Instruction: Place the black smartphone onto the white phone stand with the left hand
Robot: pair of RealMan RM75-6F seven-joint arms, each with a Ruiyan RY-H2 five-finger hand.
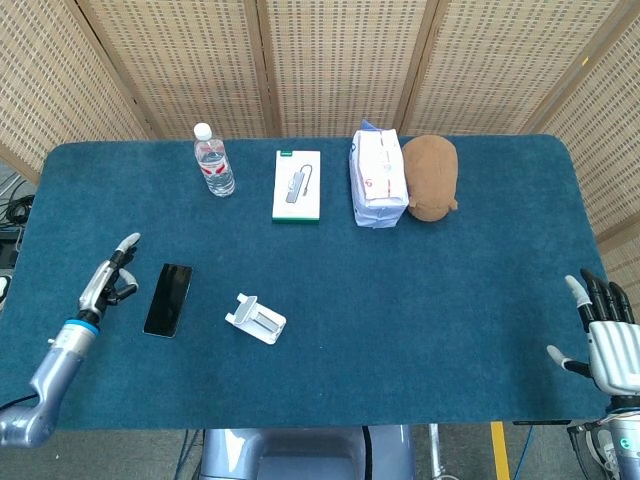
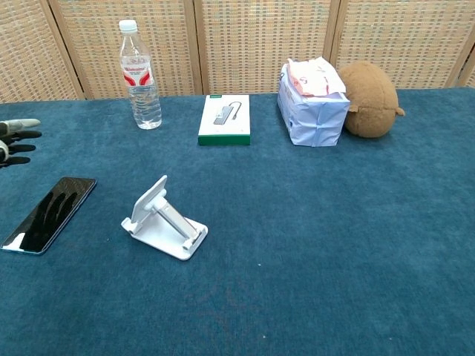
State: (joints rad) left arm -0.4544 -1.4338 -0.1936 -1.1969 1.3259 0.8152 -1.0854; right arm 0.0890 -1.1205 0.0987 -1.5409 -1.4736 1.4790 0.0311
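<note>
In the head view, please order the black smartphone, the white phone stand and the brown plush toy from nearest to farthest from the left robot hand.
1. black smartphone, just beside the left robot hand
2. white phone stand, toward the table's middle
3. brown plush toy, far back

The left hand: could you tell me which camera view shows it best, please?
The head view shows it best: the whole left hand with its forearm appears beside the black smartphone, holding nothing. The chest view catches only its fingertips at the left frame edge, beyond the phone.
</note>
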